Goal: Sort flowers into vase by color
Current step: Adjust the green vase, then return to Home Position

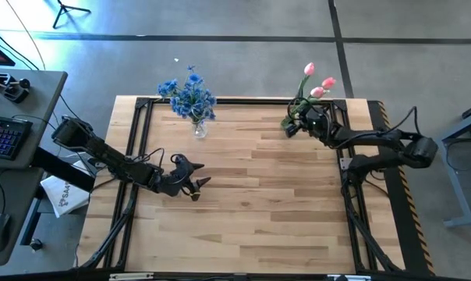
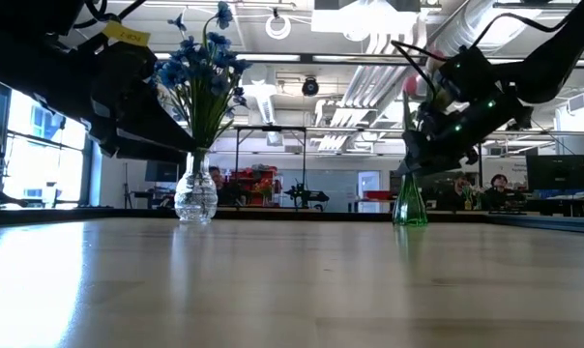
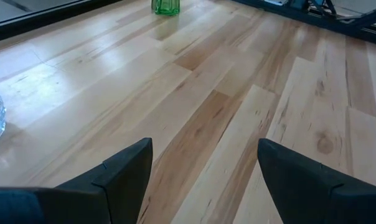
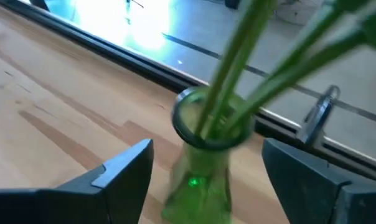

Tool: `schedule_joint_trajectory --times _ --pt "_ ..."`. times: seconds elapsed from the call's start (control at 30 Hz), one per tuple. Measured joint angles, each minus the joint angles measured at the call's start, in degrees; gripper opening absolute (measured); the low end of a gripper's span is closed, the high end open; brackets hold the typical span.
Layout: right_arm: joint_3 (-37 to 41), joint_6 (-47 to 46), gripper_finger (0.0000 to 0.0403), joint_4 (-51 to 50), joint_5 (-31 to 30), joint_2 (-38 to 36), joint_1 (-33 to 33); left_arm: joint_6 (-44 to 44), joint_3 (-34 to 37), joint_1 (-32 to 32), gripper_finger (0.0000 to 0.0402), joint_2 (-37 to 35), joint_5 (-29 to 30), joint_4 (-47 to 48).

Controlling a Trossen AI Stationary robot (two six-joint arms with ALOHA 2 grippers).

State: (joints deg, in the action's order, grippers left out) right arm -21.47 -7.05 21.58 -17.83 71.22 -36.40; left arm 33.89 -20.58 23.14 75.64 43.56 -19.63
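The counter (image 1: 251,195) is seen whole only in the high view. In its upper right, the right pincer (image 1: 292,125) is spread wide beside the green vase (image 4: 200,162); green stems (image 4: 238,62) in its neck are shown closest by the right wrist view. Pink flowers (image 1: 317,80) are seen above. Blue flowers (image 1: 189,95) are held in the clear vase (image 2: 195,193), upper left. Centre left, the left pincer (image 1: 200,187) is held wide, empty.

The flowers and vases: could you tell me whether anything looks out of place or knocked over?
Nothing stands out. The blue flowers stand in the upright clear vase, the pink tulips in the upright green vase.
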Motion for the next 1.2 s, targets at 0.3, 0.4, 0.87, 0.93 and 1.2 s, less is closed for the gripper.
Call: schedule_joint_trajectory --times 0.3,0.4,0.87,0.93,1.2 --pt "0.0 -0.5 0.0289 -17.6 -0.1 -8.6 0.0 0.0 0.0 0.0 0.0278 0.0 -0.6 0.0" --pt "0.0 -1.0 0.0282 -24.9 1.5 -12.4 0.0 0.0 0.0 0.0 0.0278 0.0 -0.6 0.0" --pt "5.1 -12.9 0.0102 -34.4 25.0 -34.1 19.2 1.6 0.0 0.3 0.0278 0.0 -0.8 0.2" --pt "7.9 -12.9 0.0061 -27.8 24.4 -37.5 24.6 1.6 0.0 0.3 0.0278 0.0 -0.8 0.2" --pt "20.8 -7.4 0.0015 -3.9 26.0 -49.8 34.9 1.3 0.0 0.2 0.0278 0.0 -1.0 0.0"
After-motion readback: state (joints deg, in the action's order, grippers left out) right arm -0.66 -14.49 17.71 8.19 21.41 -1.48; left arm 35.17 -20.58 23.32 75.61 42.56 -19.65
